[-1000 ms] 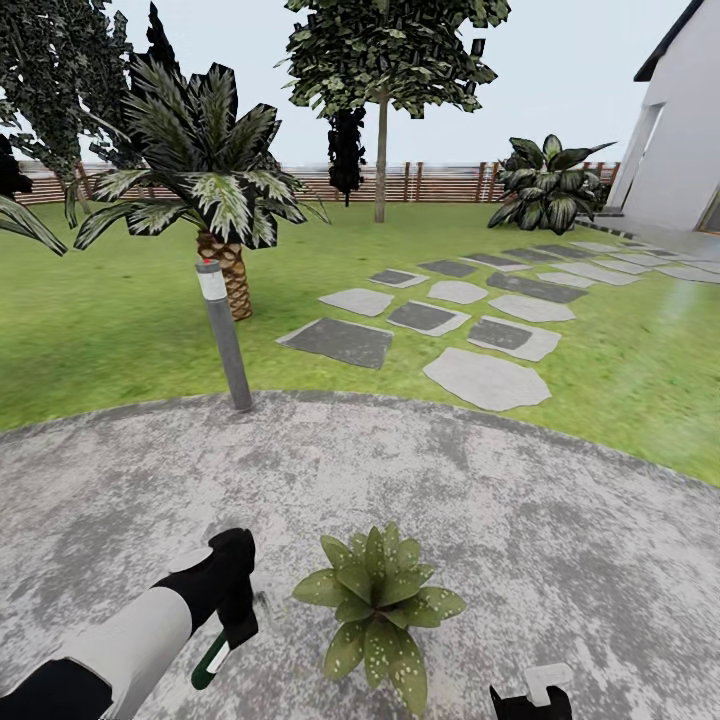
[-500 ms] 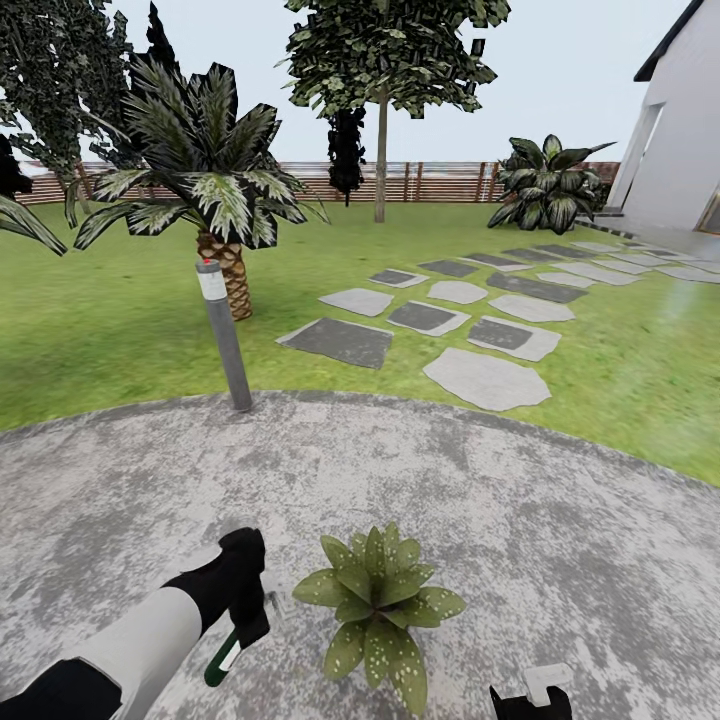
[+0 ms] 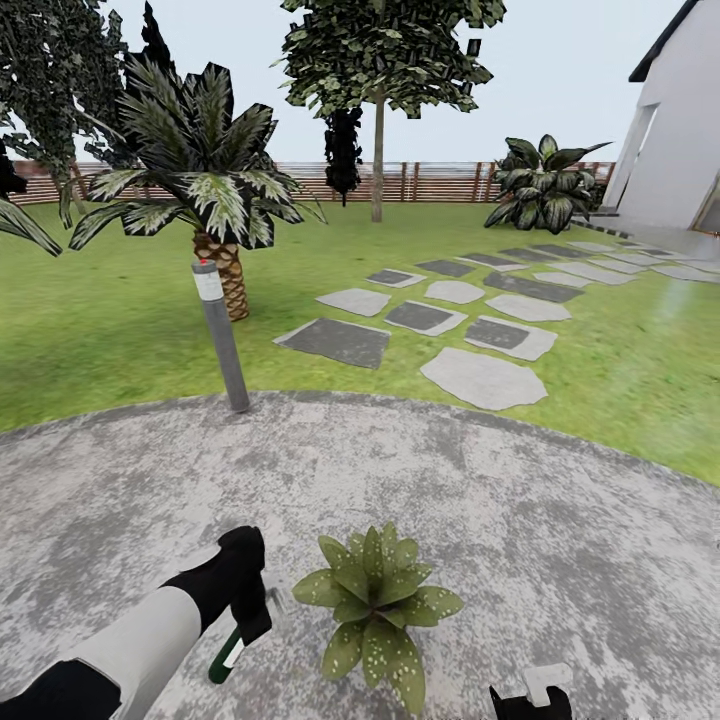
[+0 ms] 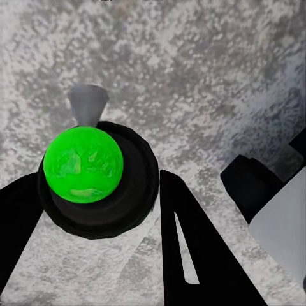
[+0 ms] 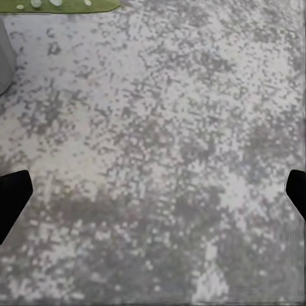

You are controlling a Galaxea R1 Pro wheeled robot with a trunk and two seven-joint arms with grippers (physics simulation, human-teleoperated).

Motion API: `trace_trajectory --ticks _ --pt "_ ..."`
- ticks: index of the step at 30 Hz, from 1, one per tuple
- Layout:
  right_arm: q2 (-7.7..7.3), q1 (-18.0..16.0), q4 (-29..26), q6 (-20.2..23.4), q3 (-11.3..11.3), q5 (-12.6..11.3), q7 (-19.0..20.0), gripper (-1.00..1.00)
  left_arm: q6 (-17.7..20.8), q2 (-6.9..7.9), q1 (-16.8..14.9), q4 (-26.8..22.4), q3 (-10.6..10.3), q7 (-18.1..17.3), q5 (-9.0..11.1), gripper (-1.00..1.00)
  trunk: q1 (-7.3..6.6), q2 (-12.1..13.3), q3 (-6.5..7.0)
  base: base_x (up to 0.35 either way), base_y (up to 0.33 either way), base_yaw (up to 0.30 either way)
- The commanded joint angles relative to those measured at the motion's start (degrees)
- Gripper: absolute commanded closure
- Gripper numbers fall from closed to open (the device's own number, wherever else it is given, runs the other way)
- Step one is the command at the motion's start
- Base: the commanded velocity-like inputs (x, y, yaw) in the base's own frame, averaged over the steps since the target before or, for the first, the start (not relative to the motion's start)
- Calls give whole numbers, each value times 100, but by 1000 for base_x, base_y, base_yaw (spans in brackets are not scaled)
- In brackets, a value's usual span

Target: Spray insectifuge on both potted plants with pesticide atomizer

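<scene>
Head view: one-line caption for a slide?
Left claw holds the green spray bottle beside a speckled potted plant on the round stone patio, grey lamp post and lawn beyond.

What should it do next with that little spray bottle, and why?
Probably spray the potted plant. The left fingers hold the pesticide atomizer just beside it, and the pale specks on its leaves, near and far alike, look like their pattern, not spray.

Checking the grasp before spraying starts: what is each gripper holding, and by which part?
The left gripper holds the pesticide atomizer by its upper end, the green body hanging below. The right gripper is open over the patio, holding nothing.
</scene>
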Motion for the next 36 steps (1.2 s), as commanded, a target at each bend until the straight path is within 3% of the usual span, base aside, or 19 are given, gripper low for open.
trace_trajectory --ticks 1,6,16,25,28,31,34,36 --pt "0 -4 5 -20 -51 41 30 -100 34 12 -1 9 7 -46 -35 100 -1 -2 -5 0 0 -242" --pt "2 -4 5 -20 -51 41 30 -100 34 33 -1 33 22 -46 -34 100 -1 -2 -5 3 144 -247" --pt "3 -4 4 -20 -51 41 30 -100 66 -17 -54 -28 -19 -54 -103 100 -1 -2 -5 23 102 -21" --pt "9 -4 6 -20 -51 46 30 -100 94 -361 -228 -48 -39 -102 -113 100 -1 -2 -5 0 0 0" --pt "7 -4 8 -20 -51 48 30 -100 96 -374 -235 -42 -48 -98 -130 100 -1 -2 -5 0 0 0" --pt "9 -4 8 -20 -51 49 30 -100 100 -377 -250 -39 -47 -107 -274 100 -1 -2 -5 0 0 0" --pt "9 -4 8 -20 -51 50 30 -100 100 -384 -288 -48 -43 -257 -316 100 -1 -2 -5 0 0 0" --pt "9 -4 8 -20 -51 50 30 -100 97 -386 -518 -143 -47 -668 -329 100 -1 -2 -5 0 0 0"
